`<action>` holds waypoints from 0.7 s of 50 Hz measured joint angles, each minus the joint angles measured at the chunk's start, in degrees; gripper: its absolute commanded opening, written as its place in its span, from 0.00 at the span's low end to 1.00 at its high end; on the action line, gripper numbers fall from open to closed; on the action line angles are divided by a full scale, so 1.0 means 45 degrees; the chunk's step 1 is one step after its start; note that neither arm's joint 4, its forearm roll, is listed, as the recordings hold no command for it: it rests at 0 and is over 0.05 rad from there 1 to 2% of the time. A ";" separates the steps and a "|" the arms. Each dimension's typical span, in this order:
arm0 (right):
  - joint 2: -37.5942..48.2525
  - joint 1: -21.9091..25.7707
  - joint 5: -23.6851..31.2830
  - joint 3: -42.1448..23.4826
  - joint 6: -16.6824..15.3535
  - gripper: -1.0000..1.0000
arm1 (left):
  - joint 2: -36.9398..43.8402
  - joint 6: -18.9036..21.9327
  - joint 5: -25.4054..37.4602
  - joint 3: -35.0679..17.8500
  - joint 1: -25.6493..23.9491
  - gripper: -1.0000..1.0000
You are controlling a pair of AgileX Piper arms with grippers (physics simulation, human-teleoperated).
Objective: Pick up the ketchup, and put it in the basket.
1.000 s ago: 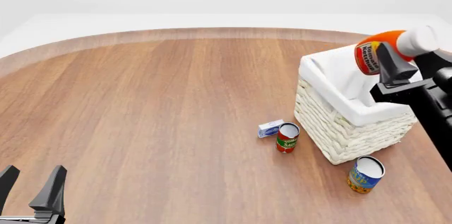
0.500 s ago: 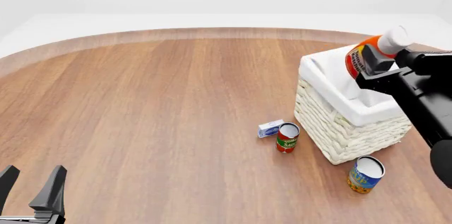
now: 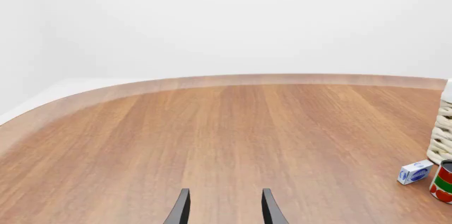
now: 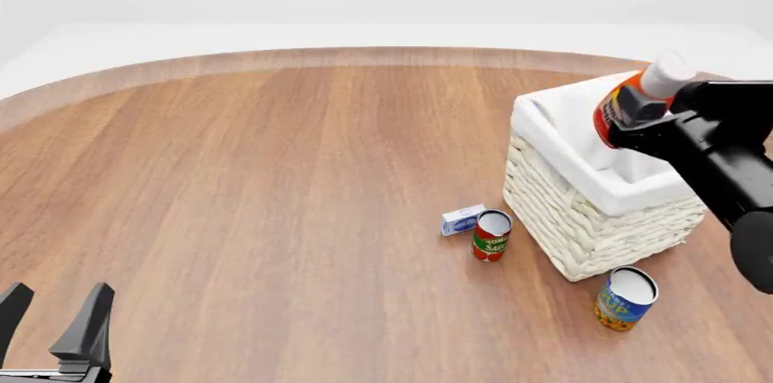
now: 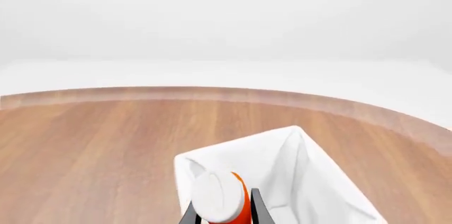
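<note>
The ketchup (image 4: 625, 108), a red-orange bottle with a white cap, hangs tilted over the open basket (image 4: 567, 211), a cream wicker box lined with white cloth at the table's right. My right gripper (image 4: 638, 120) is shut on the bottle's body. The right wrist view shows the white cap and the ketchup (image 5: 219, 198) between the fingers, with the basket's lining (image 5: 297, 166) just beyond. My left gripper (image 4: 54, 315) stands open near the front left edge, holding nothing, and its fingers (image 3: 182, 209) show low over bare wood.
A red-and-green labelled can (image 4: 491, 235) and a small blue-and-white box (image 4: 462, 219) sit just left of the basket. A blue-and-yellow can (image 4: 625, 298) stands in front of it. The round wooden table (image 4: 266, 184) curves away at the back.
My right gripper has carried the ketchup leftward and down, from above the basket's far right corner to over its opening, and the bottle has tipped more upright. The left arm is still.
</note>
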 measured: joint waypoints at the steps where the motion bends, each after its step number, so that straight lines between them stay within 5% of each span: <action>1: 0.0074 -0.0017 0.0060 -0.0041 -0.0022 0.00 | 0.0000 0.0000 0.0000 0.0000 0.0000 1.00; 35: 0.1888 -0.0545 0.0975 -0.0813 -0.0055 0.00 | 0.0000 0.0000 0.0000 0.0000 0.0000 1.00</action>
